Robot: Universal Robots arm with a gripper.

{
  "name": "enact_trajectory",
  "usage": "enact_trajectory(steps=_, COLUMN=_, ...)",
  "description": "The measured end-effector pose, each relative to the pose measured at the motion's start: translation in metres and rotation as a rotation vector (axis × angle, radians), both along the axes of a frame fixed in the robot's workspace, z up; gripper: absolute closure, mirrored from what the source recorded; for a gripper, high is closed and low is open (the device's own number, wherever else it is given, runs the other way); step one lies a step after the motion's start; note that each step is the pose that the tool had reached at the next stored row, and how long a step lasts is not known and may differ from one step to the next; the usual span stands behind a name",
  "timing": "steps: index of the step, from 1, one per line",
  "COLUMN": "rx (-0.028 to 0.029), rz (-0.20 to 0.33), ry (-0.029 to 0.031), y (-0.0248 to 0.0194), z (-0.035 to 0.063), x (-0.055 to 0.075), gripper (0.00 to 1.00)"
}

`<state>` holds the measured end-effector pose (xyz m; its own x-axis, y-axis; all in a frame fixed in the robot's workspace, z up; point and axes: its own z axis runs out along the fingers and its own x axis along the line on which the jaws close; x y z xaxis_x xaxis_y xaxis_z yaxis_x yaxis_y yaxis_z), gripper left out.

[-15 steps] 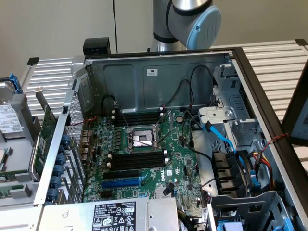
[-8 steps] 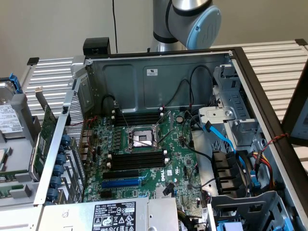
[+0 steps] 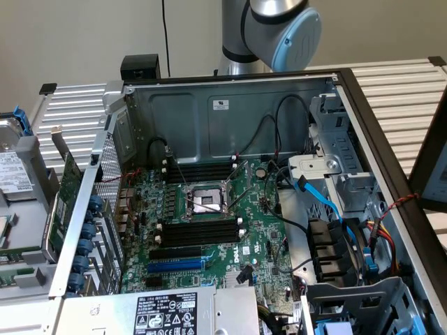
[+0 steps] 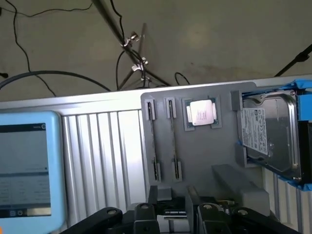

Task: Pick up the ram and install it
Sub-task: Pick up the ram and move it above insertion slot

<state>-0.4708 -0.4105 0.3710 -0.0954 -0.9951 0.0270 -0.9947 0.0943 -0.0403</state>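
In the wrist view a grey holder tray (image 4: 204,151) carries two thin sticks on edge between pairs of clips. They look like the ram (image 4: 152,139) and a second stick (image 4: 173,139); their green faces are turned away. My gripper (image 4: 172,197) hangs just short of the sticks' near ends. Its black fingers (image 4: 152,195) stand apart with bare tray between them. In the exterior view the open computer case (image 3: 230,105) shows the motherboard (image 3: 258,230). Long black memory slots (image 3: 199,232) lie on both sides of the CPU socket (image 3: 204,201).
On the holder tray sit a CPU chip (image 4: 201,113) and a hard drive (image 4: 270,136) in a blue frame. A tablet in a light blue case (image 4: 27,168) lies beside the tray. A green expansion card (image 3: 64,199) stands outside the case on the exterior view's left. Cables and drive bays crowd the case's right.
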Motion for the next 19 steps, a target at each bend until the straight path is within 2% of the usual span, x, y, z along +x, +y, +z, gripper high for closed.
enact_trajectory(steps=4, rx=0.0004, rz=0.016, ry=0.0001, y=-0.0049, z=-0.0073, x=0.000, gripper=0.64)
enact_trajectory(steps=12, rx=0.0004, rz=0.140, ry=-0.0001, y=-0.0050, z=-0.0219, x=0.000, gripper=0.64)
enact_trajectory(steps=16, rx=0.0004, rz=0.141, ry=0.0001, y=-0.0051, z=-0.0291, x=0.000, gripper=0.64)
enact_trajectory(steps=19, rx=0.0004, rz=0.109, ry=0.0000, y=-0.0051, z=-0.0346, x=0.000, gripper=0.64)
